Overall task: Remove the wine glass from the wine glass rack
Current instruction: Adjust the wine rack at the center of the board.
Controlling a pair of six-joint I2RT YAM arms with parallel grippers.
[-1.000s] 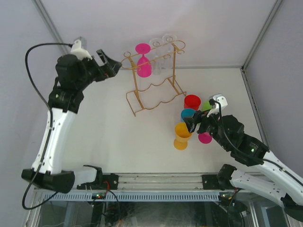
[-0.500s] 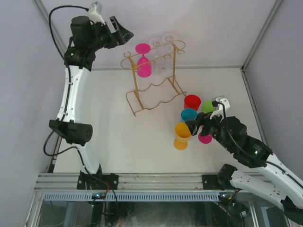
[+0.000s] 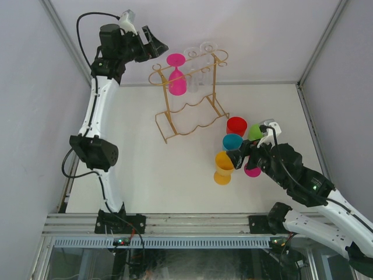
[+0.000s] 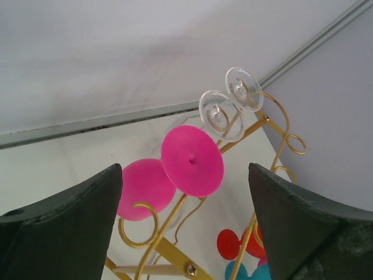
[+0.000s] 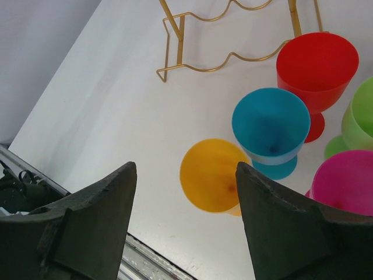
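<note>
Left jaws open, far-left of wine glass rack (image 3: 167,108) hanging pink wine glass (image 3: 177,81) and clear glasses (image 3: 199,64); right jaws open over coloured cups (image 3: 232,141).

no text, label, brand, number or sign can be read in any of the views (the tiny lit specks on the ribbed strip (image 3: 175,241) by the arm bases are too small to make out as anything).
</note>
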